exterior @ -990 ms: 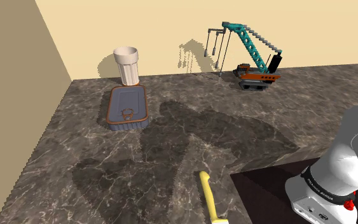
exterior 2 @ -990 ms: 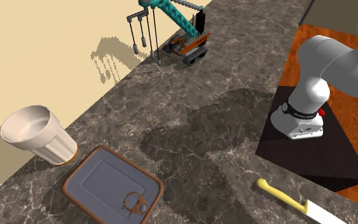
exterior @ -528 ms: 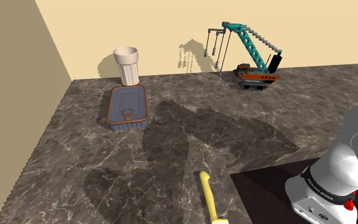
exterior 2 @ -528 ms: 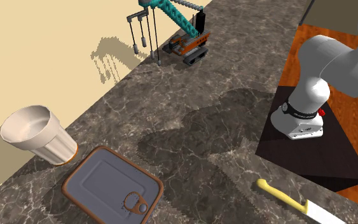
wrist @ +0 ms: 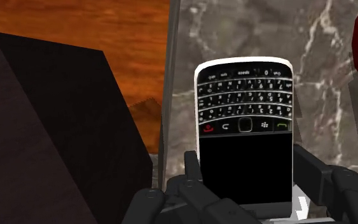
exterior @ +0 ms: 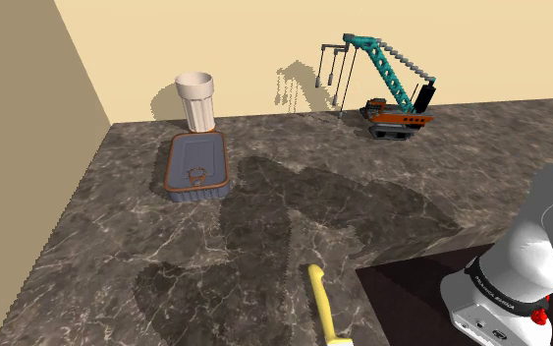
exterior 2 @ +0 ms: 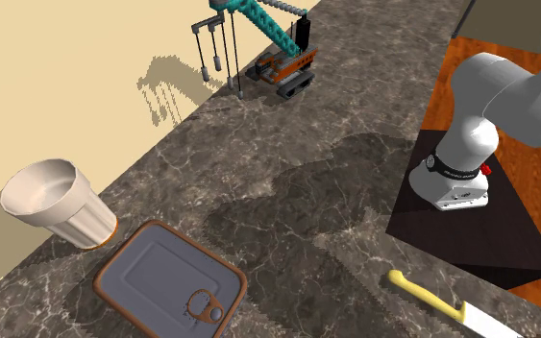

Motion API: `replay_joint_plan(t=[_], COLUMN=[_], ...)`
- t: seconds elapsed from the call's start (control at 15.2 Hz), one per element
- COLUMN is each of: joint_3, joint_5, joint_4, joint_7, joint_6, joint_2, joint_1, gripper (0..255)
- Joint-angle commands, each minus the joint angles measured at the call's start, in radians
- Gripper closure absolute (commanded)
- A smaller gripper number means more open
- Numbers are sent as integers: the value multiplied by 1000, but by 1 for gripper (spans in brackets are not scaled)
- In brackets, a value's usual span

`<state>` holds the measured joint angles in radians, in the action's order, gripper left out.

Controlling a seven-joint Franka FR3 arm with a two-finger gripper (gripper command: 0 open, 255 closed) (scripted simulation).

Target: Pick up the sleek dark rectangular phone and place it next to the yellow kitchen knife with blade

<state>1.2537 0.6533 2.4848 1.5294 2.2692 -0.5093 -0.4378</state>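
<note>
The gripper (wrist: pixel 247 170) is pinching the keypad phone (wrist: pixel 244 114) by its long edges, long axis pointing straight out from the fingers (wrist: pixel 193 167), above the marble counter (wrist: pixel 234 32) edge. The yellow-handled knife (exterior: pixel 321 303) is lying beside the stand (exterior: pixel 402 295) corner (bearing from gripper unclear).

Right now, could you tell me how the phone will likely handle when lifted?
The phone is a flat slab with a keypad, so probably stiff. Its smooth sides may slip between the fingers clasping its screen end. Flat, it should not roll.

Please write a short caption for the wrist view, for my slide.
Black gripper clasps a dark keypad phone between its fingers above the marble counter.
</note>
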Motion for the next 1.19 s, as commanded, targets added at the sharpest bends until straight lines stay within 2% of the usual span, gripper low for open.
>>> replay_joint_plan(t=[0.0,0.33,0.59,1.12], joint_3=[0,0,-146,-146], joint_5=[0,0,-19,-18], joint_4=[0,0,-49,-49], joint_7=[0,0,-1,-1], joint_6=[0,0,-152,-153], joint_2=[0,0,-83,-83], joint_1=[0,0,-85,-85], gripper=[0,0,0,0])
